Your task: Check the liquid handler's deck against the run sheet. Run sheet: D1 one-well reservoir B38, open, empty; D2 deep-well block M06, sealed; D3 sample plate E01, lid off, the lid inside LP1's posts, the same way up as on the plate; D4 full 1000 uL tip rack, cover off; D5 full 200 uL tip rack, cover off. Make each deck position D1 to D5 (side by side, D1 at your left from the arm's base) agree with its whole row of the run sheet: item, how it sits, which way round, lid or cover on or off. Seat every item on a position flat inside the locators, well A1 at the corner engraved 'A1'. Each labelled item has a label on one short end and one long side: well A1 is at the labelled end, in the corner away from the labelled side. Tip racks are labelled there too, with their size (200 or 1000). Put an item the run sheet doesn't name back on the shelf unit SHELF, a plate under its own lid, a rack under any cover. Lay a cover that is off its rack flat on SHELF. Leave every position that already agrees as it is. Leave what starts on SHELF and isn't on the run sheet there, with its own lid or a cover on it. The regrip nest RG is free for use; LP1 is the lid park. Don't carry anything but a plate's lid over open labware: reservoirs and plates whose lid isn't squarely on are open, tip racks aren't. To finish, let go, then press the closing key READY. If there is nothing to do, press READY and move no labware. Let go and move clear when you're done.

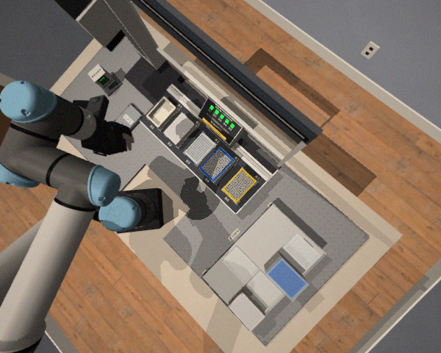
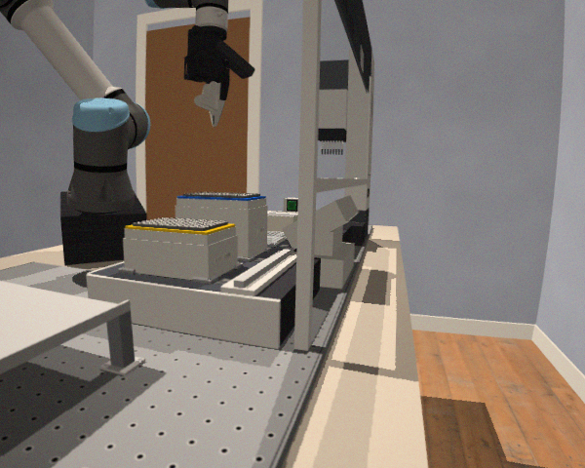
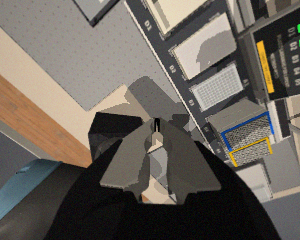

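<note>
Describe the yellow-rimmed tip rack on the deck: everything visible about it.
The yellow-rimmed tip rack is a pale grey box with a yellow band around its top edge. Its cover is off; a dense grid of grey tips fills the top. It sits level at the deck's end position, nearest the shelf unit, beside the taller blue-rimmed rack, with a small gap between them in the exterior view. It rests on the dark deck plate. Nothing else touches it; the tool hangs shut and empty, high above.
</note>
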You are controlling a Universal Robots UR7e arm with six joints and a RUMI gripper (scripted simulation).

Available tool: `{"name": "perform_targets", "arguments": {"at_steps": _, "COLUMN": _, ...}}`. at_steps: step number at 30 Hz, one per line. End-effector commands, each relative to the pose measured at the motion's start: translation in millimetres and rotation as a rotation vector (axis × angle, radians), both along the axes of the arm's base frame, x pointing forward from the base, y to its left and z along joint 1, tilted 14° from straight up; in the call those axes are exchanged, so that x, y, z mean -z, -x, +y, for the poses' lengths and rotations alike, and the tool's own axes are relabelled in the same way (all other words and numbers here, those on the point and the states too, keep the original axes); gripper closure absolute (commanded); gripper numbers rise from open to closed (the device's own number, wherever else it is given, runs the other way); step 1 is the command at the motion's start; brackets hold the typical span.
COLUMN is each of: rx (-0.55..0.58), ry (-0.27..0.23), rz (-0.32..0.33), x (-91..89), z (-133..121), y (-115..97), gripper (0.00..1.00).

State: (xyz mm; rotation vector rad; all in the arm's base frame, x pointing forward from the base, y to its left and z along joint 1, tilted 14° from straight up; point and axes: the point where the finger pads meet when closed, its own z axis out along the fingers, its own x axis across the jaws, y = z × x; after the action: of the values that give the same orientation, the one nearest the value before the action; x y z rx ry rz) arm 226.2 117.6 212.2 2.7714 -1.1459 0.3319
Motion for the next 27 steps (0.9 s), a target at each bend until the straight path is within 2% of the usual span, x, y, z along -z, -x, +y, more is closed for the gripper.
{"name": "perform_targets", "arguments": {"at_steps": 1, "rx": -0.094, "ry": 0.012, "rz": 0.017, "x": 3.0, "z": 3.6, "y": 22.7, "gripper": 1.00}}
{"name": "perform_targets", "arguments": {"at_steps": 6, "rx": -0.190, "ry": 0.028, "rz": 0.037, "x": 3.0, "z": 3.6, "y": 22.7, "gripper": 1.00}}
{"name": "perform_targets", "arguments": {"at_steps": 8, "rx": -0.190, "ry": 0.028, "rz": 0.037, "x": 3.0, "z": 3.6, "y": 22.7, "gripper": 1.00}}
{"name": "perform_targets", "arguments": {"at_steps": 22, "rx": -0.462, "ry": 0.071, "rz": 0.092, "x": 3.0, "z": 3.6, "y": 22.7, "gripper": 1.00}}
{"name": "perform_targets", "arguments": {"at_steps": 25, "rx": -0.470, "ry": 0.073, "rz": 0.093, "x": 3.0, "z": 3.6, "y": 22.7, "gripper": 1.00}}
{"name": "perform_targets", "arguments": {"at_steps": 27, "rx": -0.509, "ry": 0.079, "rz": 0.101, "x": 4.6, "z": 13.2, "y": 20.8, "gripper": 1.00}}
